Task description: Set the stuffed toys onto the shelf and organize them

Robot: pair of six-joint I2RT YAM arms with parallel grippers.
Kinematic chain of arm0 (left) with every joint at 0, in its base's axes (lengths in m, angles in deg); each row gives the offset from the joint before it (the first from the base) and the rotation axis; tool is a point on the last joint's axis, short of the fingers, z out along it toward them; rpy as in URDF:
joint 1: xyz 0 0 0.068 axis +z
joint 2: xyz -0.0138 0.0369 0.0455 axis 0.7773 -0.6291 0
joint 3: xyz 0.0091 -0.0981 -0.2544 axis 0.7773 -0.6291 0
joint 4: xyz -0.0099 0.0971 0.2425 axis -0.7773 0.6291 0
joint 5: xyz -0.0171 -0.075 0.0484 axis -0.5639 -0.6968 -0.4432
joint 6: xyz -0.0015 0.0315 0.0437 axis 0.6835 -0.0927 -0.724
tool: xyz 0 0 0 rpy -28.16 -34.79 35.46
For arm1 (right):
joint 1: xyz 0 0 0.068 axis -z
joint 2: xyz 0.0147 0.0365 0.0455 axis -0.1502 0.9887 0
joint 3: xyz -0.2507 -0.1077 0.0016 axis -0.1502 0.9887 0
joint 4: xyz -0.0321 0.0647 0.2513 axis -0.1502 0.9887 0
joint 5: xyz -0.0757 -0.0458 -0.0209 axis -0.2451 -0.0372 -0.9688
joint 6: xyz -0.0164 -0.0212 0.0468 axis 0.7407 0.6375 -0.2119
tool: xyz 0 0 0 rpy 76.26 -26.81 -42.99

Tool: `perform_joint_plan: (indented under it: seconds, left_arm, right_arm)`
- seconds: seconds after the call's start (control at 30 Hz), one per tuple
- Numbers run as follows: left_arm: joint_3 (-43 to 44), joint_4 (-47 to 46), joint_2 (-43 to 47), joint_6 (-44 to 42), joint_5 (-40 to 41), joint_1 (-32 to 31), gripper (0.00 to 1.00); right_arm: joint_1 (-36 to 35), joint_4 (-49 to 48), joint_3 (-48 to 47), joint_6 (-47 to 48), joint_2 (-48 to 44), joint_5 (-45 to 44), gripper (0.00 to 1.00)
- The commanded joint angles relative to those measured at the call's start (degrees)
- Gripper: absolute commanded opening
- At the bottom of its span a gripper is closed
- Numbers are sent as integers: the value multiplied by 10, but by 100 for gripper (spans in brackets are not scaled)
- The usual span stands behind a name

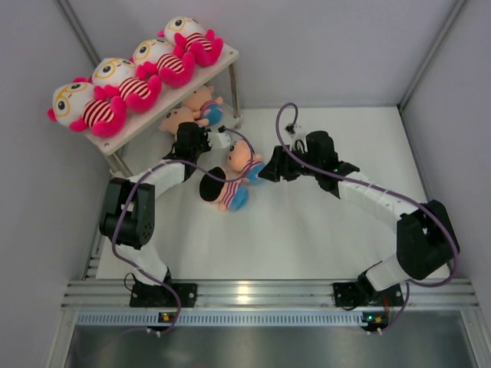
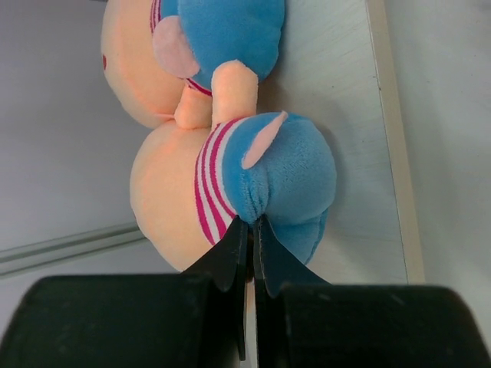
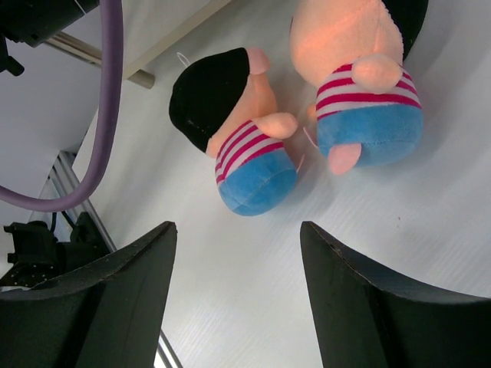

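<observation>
**Top external view.** Four white-headed toys [image 1: 126,84] line the upper board of the shelf [image 1: 228,57]. Two peach-faced dolls [image 1: 192,111] lie on the lower tier beneath, where the left gripper [image 1: 201,140] reaches. Two black-haired dolls [image 1: 230,178] lie touching on the table [image 1: 330,230], just beside the right gripper [image 1: 268,170], which belongs to the nearer arm.

**Left wrist view.** The left gripper [image 2: 250,226] has its fingers pressed together. The tips rest against the blue-pants seam of the shelved doll [image 2: 284,176]. Whether cloth is pinched between them cannot be told.

**Right wrist view.** The right gripper [image 3: 236,230] is spread wide and holds nothing. The black-capped doll [image 3: 238,130] lies straight ahead of the gap, pants end nearest, with its long axis running away and slightly left. Its neighbour [image 3: 360,84] lies to the right, outside the gap. A grasp probably needs little more than a forward advance.
</observation>
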Motion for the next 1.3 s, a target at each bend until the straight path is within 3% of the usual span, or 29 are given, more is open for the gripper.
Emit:
perform_joint_plan:
  seconds: [0.0,0.07,0.1,0.13,0.23,0.3,0.43,0.53,0.63,0.77,0.9,1.03,1.13,1.27]
  left_arm:
    - [-6,-41,13,-24,-24,0,0]
    - [-8,-40,13,-26,-23,0,4]
    - [-9,-40,13,-27,-24,0,40]
    - [-9,-40,19,-27,-24,0,56]
    - [-12,-40,34,-30,-20,0,82]
    - [-22,-39,48,-39,-27,0,83]
    - [-33,5,104,-28,-58,-5,85]
    - [-28,66,143,14,-63,-26,88]
    - [-11,130,186,87,-78,-48,85]
    - [40,281,225,246,-12,-135,76]
    - [5,309,246,316,51,-228,73]
    - [34,310,205,382,50,-267,75]
    - [83,309,133,360,48,-273,73]
    - [85,307,73,361,76,-305,77]
  right_arm:
    - [6,-10,-8,8,-14,8,66]
    - [6,-11,-9,5,-15,9,66]
    - [6,-12,-8,5,-15,9,66]
    - [6,-10,-7,4,-17,7,66]
    - [6,18,-5,14,-26,-31,70]
    - [6,37,-3,16,-25,-56,76]
    - [15,39,-4,22,19,-58,77]
    - [21,16,-3,1,38,-39,76]
    - [21,9,11,-13,28,-44,76]
    - [27,13,32,-13,1,-85,76]
    - [58,-10,91,-43,-51,-92,76]
    - [111,-15,119,-36,-75,-58,75]
    - [125,-3,133,-23,-94,-60,74]
    - [143,-3,159,-17,-118,-60,75]
